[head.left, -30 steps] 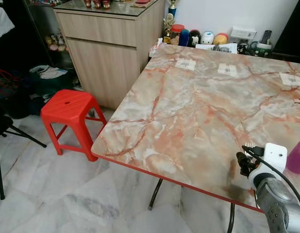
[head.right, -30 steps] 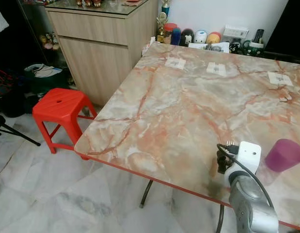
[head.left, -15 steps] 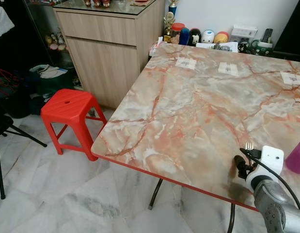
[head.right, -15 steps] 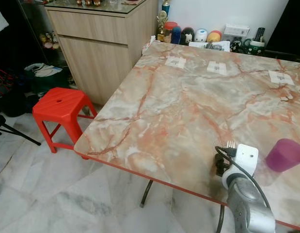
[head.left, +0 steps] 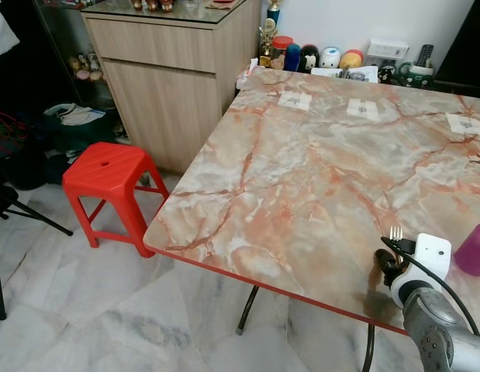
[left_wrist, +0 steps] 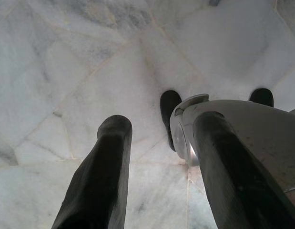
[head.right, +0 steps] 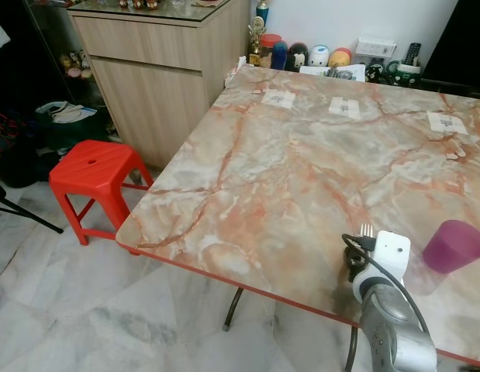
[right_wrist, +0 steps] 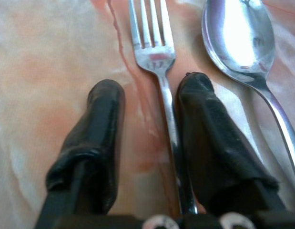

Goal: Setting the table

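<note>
A silver fork [right_wrist: 154, 52] lies on the marble table [head.left: 302, 170] near its front right edge, tines pointing away from me [head.left: 395, 232]. My right gripper [right_wrist: 151, 86] is open and straddles the fork's handle; the handle rests against one finger [right_wrist: 209, 129], with a gap to the other. A silver spoon [right_wrist: 238, 38] lies on the table just beside that finger. A purple cup [head.right: 454, 246] stands to the right of the gripper. My left gripper [left_wrist: 161, 121] hangs open over the floor with nothing between its fingers.
A red plastic stool [head.left: 108, 174] stands on the tiled floor left of the table. Behind it is a wooden cabinet [head.left: 170, 70]. Jars and small items [head.left: 333, 58] line the table's far edge, with white paper tags [head.left: 362, 108] in front of them.
My right gripper has sunk a little lower to the tabletop, with the fork between its fingers. The cup has stayed put.
</note>
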You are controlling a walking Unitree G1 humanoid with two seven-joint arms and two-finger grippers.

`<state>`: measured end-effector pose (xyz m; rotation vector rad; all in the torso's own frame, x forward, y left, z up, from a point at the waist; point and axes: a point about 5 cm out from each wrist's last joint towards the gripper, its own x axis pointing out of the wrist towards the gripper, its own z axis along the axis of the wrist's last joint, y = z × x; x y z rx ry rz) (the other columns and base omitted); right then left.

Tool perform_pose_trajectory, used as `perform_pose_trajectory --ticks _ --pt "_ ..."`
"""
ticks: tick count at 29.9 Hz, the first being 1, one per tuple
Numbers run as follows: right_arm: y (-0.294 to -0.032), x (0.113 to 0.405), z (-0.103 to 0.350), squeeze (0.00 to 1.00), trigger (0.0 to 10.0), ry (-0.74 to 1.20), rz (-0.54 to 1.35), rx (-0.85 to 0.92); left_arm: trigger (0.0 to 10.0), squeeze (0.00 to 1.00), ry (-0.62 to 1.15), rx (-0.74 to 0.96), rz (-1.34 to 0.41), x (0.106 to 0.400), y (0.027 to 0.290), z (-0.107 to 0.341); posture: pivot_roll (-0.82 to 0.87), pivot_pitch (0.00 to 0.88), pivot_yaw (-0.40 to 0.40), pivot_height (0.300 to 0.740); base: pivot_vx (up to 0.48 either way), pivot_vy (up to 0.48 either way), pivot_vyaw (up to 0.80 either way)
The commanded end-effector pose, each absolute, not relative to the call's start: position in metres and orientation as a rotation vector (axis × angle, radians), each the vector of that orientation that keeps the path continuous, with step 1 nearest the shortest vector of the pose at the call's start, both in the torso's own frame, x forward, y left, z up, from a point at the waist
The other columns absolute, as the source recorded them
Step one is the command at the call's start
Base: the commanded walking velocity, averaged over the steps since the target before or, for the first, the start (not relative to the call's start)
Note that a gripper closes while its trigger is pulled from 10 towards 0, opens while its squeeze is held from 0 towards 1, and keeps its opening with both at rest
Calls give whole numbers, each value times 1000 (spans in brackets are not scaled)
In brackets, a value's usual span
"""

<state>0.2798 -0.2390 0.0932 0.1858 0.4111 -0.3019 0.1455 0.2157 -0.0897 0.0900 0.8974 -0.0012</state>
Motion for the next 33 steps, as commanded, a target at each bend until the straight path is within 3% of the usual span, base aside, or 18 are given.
perform_pose_trajectory --ticks 1,27,33 --pt "-236 276 82 0 0 463 -299 199 10000 0 934 107 -23 137 216 -93 -18 153 -17 740 0 0 0" --pt "-210 284 77 0 0 458 -227 195 10000 0 964 107 -37 131 212 -96 -23 147 -16 740 0 0 0" --pt "-202 294 102 0 0 292 -196 183 10000 0 966 113 -44 132 212 -97 -29 135 -15 740 0 0 0"
